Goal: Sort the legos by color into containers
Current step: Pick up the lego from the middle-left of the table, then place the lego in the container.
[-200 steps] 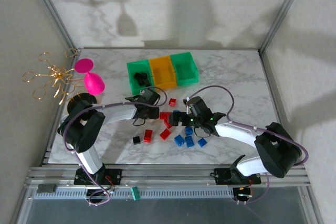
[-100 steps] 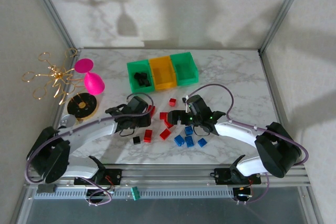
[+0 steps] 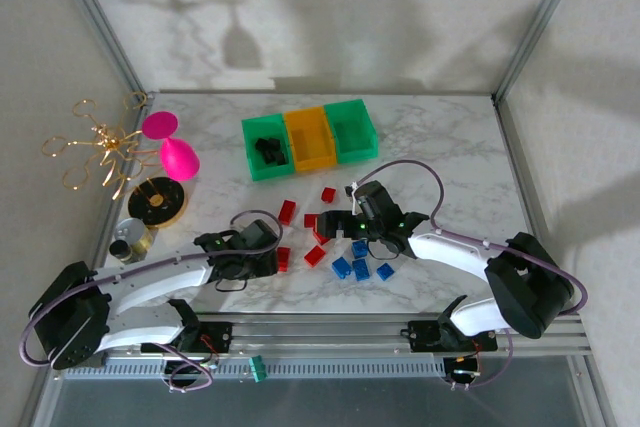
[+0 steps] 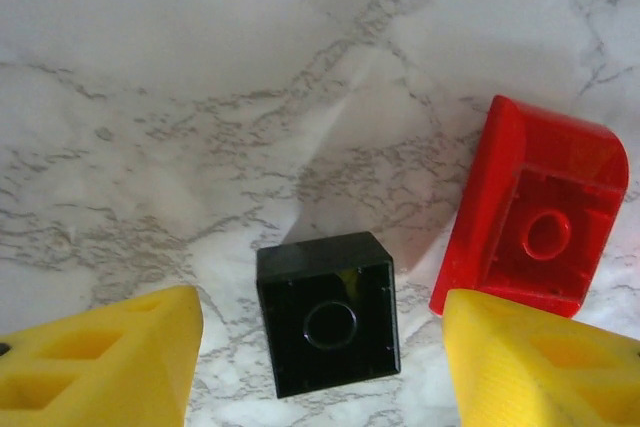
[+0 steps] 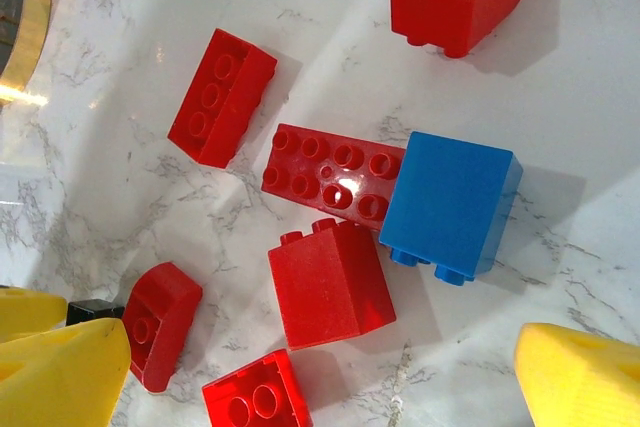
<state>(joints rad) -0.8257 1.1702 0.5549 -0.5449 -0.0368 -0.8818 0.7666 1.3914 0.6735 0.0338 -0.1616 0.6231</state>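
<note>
Black lego, underside up at lower centre of the left wrist frame on the marble surface, lies squarely between the parted, empty yellow fingers of the left tool, with a red lego just beside the right-hand finger.

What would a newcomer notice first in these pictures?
The red bricks and blue bricks lie scattered on the marble table. Behind them stand the bins, green, orange, green, with a pink goblet at back left. Close up, a black brick lies between the open yellow fingers of the left gripper.
</note>
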